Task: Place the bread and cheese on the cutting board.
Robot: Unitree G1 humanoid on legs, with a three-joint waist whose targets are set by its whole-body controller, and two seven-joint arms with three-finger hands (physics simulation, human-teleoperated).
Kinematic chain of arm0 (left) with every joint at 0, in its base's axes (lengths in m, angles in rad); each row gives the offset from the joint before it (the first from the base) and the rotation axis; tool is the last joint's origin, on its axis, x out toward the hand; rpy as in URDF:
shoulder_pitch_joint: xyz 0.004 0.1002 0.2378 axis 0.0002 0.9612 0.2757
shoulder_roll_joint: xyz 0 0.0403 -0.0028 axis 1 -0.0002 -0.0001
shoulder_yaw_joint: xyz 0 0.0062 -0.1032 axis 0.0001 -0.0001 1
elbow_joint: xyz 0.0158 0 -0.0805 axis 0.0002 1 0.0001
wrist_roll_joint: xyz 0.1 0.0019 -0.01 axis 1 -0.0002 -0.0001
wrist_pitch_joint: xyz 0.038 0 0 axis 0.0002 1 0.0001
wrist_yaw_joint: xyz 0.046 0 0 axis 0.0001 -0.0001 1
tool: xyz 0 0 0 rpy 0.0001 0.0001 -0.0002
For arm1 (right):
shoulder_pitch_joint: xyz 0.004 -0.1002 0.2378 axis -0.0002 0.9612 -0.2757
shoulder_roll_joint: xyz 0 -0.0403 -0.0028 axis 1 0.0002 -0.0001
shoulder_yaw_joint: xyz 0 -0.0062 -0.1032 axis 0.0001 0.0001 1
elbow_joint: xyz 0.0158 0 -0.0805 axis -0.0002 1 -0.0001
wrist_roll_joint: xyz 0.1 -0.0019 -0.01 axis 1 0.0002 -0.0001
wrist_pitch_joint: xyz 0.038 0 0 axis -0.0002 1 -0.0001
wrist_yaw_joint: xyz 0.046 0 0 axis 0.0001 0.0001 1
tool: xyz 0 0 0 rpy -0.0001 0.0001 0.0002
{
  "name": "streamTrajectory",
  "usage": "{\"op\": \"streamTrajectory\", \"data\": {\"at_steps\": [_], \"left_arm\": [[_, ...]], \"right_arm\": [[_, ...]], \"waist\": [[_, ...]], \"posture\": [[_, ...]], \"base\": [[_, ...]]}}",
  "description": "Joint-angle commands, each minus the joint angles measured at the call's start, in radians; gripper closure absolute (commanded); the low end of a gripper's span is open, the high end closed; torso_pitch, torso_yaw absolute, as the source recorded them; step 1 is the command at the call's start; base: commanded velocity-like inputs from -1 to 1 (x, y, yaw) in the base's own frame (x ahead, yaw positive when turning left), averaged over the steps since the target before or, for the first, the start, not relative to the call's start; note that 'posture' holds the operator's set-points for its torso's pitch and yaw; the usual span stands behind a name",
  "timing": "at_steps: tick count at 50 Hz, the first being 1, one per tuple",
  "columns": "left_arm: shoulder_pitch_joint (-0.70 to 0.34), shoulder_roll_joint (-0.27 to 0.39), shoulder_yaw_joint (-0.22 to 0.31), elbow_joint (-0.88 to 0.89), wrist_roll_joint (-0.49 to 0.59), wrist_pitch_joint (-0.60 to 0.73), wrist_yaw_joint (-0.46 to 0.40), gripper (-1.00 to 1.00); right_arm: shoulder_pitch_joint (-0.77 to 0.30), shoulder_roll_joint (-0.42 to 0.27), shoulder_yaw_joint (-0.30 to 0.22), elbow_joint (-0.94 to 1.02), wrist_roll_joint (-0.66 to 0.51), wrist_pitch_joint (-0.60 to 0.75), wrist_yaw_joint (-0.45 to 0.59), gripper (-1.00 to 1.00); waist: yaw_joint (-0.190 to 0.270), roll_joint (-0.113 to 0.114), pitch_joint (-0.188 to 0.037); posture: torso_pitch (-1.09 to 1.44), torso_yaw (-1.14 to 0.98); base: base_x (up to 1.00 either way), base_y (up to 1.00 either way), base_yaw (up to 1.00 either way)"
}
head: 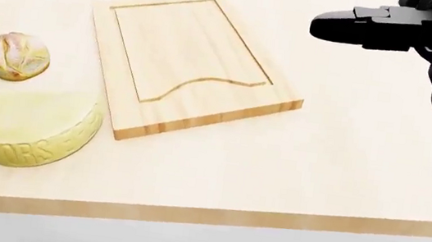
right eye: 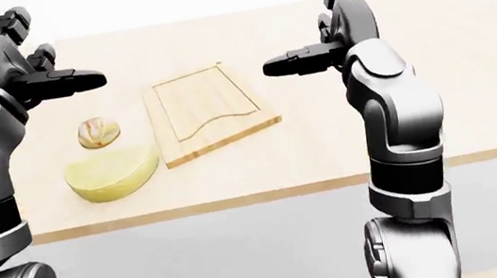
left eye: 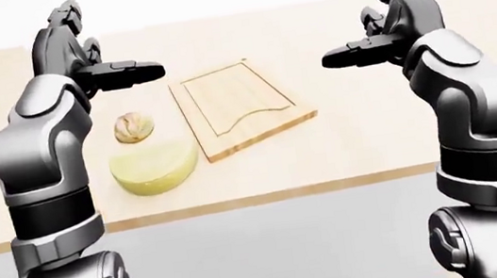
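Both hands raised above the table (head: 339, 192), fingers spread apart, holding nothing. Left hand (left eye: 87, 63) hangs over the roll (head: 17, 56); cheese (head: 25, 125) lies just below the roll in head view, well under the left fingers. Board (head: 190, 62) sits bare between the two hands, cheese nearly touching its left edge. Right hand (left eye: 391, 22) right of board.

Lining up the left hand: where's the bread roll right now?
In the head view the bread roll lies at the left on the table, just above the cheese and left of the cutting board.
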Motion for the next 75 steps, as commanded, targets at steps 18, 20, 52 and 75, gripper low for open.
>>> {"op": "streamTrajectory", "data": {"at_steps": [18,20,52,75], "left_arm": [[-0.056,0.020,0.003,-0.050,0.004,-0.036,-0.012,-1.00],[-0.058,0.023,0.004,-0.050,0.005,-0.032,-0.013,-1.00],[-0.315,0.430,-0.021,0.177,0.545,-0.202,-1.103,-1.00],[0.004,0.538,0.096,-0.211,0.348,-0.124,-1.355,-1.00]], "right_arm": [[-0.021,-0.016,-0.030,-0.038,-0.037,-0.059,-0.004,-1.00],[-0.023,-0.015,-0.028,-0.035,-0.041,-0.063,-0.002,-1.00],[-0.012,0.007,-0.006,-0.008,-0.119,-0.087,0.049,-1.00],[0.019,0.040,0.002,-0.006,-0.169,-0.102,0.073,-1.00]], "waist": [[-0.018,-0.046,-0.033],[-0.017,-0.049,-0.035],[-0.010,-0.055,-0.012],[-0.002,-0.045,-0.016]], "posture": [[0.00,0.00],[0.00,0.00],[0.00,0.00],[0.00,0.00]], "base": [[0.04,0.00,0.00],[0.00,0.00,0.00],[0.00,0.00,0.00],[0.00,0.00,0.00]]}}
